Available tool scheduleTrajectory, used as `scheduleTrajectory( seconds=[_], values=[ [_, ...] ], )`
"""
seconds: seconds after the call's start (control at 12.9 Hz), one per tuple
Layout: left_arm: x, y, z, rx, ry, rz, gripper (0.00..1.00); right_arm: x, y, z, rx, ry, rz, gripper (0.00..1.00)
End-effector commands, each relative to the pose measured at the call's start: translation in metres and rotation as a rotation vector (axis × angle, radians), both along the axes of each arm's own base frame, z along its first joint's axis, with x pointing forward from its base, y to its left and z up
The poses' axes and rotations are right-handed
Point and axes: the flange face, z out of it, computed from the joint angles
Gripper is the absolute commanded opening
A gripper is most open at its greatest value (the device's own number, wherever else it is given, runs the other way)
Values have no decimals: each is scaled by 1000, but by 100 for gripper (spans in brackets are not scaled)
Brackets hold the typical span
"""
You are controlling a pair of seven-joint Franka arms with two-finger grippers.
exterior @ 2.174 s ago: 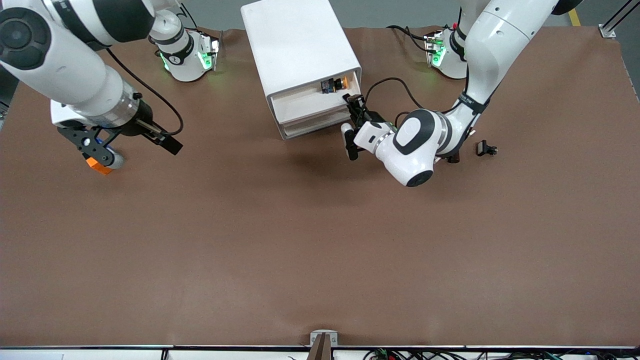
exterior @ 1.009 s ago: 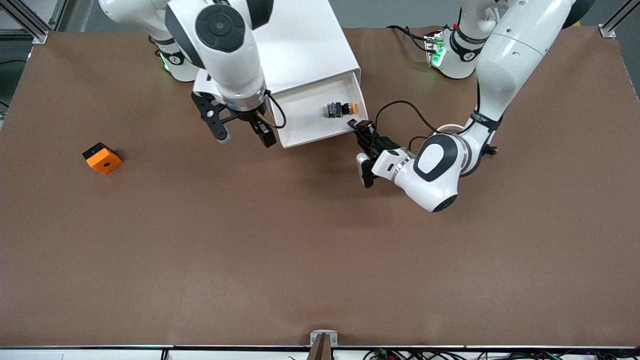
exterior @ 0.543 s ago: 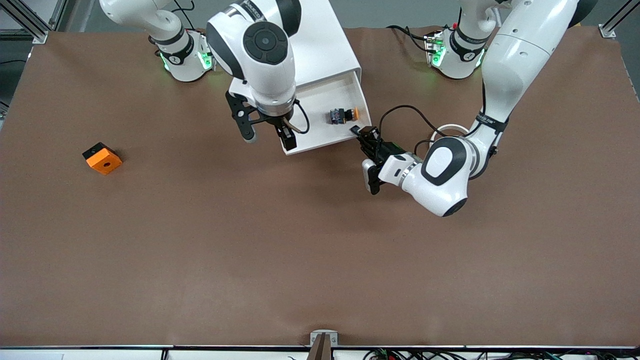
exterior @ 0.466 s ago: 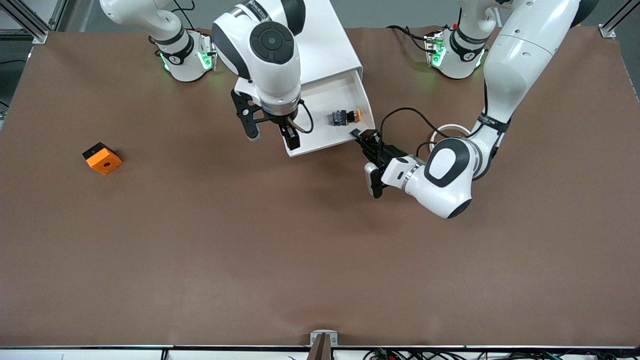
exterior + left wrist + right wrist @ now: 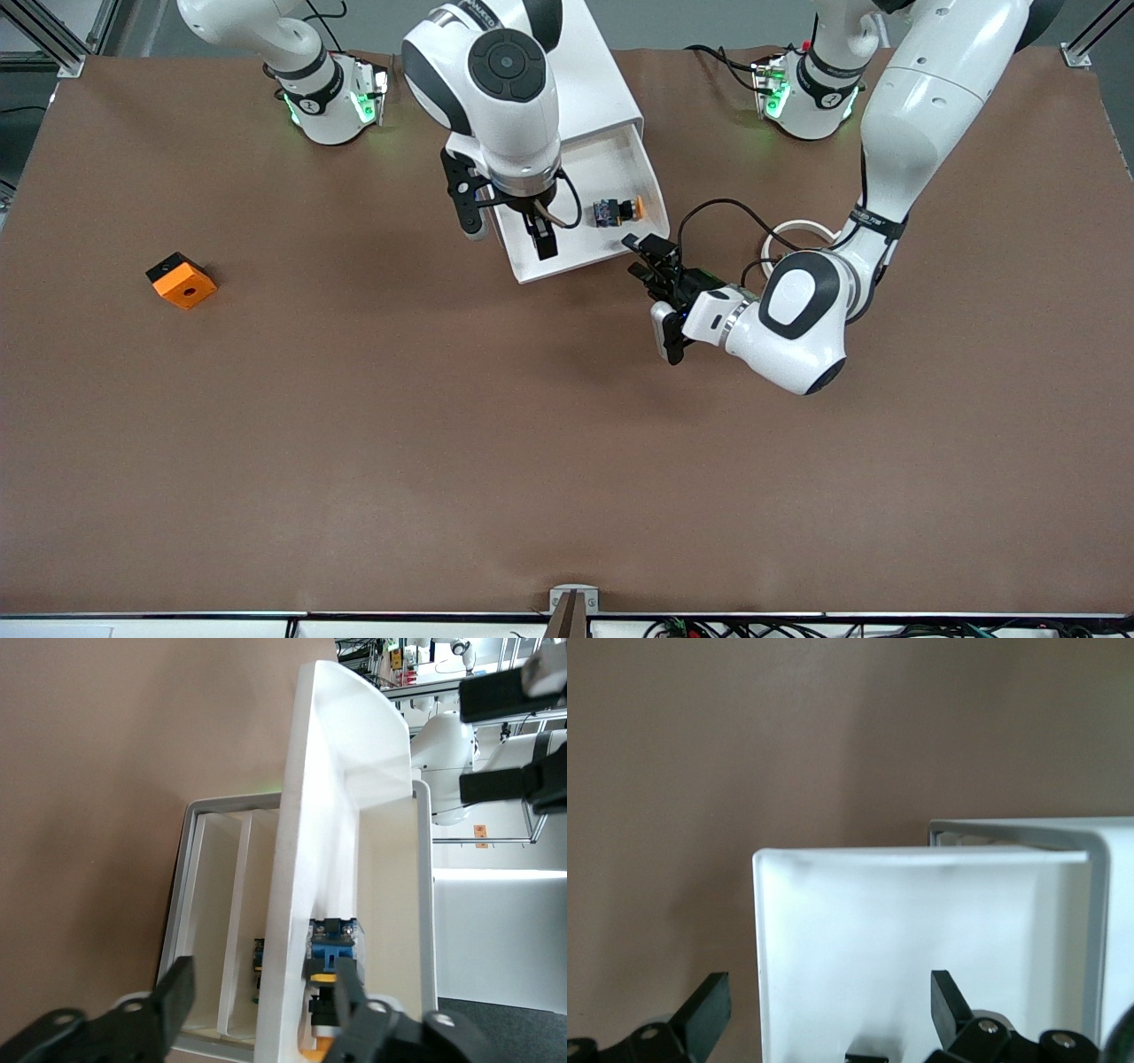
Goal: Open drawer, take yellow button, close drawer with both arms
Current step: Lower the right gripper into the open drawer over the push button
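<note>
The white cabinet [image 5: 595,84] stands between the arms' bases. Its top drawer [image 5: 585,261] is pulled out. The button [image 5: 617,211], orange-yellow cap on a dark body, lies in the drawer on the side toward the left arm; it also shows in the left wrist view [image 5: 332,957]. My left gripper [image 5: 657,292] is open at the drawer's front corner, and a drawer panel [image 5: 310,815] stands between its fingers. My right gripper [image 5: 508,237] is open and empty over the drawer's other side wall, which its fingers [image 5: 704,1010] straddle.
An orange square block [image 5: 182,281] with a round hole lies on the brown table toward the right arm's end. The cabinet's frame [image 5: 1099,904] rises just past the drawer. A black cable loops beside the left wrist.
The drawer has slid farther out as my left gripper drew back toward the front camera. My right arm left the orange block on the table and swung across to the drawer.
</note>
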Motion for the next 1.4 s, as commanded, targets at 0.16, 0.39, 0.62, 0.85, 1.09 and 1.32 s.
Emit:
scheduleTrajectory(
  seconds=[0.16,0.39,0.62,0.85,1.09,1.32],
  values=[
    [16,15,10,-25,9,59,100,-6,41,-5,17,-13,-84,100],
    [36,31,27,35,38,126,100,-11,63,-18,17,-11,-85,100],
    [50,42,42,98,64,180,100,-15,73,-24,30,-17,-72,100],
    [60,47,69,232,-12,190,100,-22,79,-28,39,6,-66,100],
    [68,57,81,330,-52,236,100,-27,84,-28,61,34,-64,100],
    [74,64,107,507,-154,257,100,-33,89,-34,66,54,-58,100]
  ],
)
